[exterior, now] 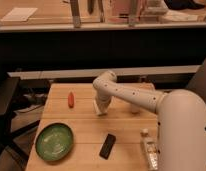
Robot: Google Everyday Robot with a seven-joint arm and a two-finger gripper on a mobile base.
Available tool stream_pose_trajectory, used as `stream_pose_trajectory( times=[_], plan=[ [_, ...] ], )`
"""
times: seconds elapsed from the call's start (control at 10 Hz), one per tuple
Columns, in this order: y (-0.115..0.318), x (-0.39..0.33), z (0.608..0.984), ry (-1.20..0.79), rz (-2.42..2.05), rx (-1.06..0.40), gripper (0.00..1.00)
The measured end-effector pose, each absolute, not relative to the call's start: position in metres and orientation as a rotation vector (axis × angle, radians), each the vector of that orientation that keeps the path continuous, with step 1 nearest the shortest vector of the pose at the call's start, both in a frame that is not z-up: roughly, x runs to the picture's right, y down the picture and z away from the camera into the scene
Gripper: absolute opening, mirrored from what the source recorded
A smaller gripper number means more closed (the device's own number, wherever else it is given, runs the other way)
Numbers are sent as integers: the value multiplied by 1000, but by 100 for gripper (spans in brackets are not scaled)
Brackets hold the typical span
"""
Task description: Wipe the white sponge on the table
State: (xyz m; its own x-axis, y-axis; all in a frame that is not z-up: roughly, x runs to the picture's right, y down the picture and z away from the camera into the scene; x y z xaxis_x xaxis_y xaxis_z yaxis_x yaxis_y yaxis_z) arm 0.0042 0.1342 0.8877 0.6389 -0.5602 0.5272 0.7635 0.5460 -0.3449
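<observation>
My gripper [99, 108] is down on the light-brown wooden table [86, 125], near its middle, at the end of the white arm that reaches in from the right. A small white block, the white sponge [98, 110], shows at the gripper's tip against the tabletop. It is mostly covered by the gripper, so I cannot make out its outline or how it is gripped.
A red-orange oblong object [71, 99] lies to the left of the gripper. A green plate [55, 141] sits at the front left and a black phone [108, 146] at the front middle. A clear bottle [149, 150] lies at the front right. A white cup [135, 107] stands behind the arm.
</observation>
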Motion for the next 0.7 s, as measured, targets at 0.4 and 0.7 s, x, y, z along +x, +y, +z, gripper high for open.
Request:
stream_pose_trajectory(
  times=[0.4, 0.7],
  plan=[
    [147, -6, 878, -398, -837, -590, 0],
    [159, -10, 868, -413, -859, -589, 0]
  ],
)
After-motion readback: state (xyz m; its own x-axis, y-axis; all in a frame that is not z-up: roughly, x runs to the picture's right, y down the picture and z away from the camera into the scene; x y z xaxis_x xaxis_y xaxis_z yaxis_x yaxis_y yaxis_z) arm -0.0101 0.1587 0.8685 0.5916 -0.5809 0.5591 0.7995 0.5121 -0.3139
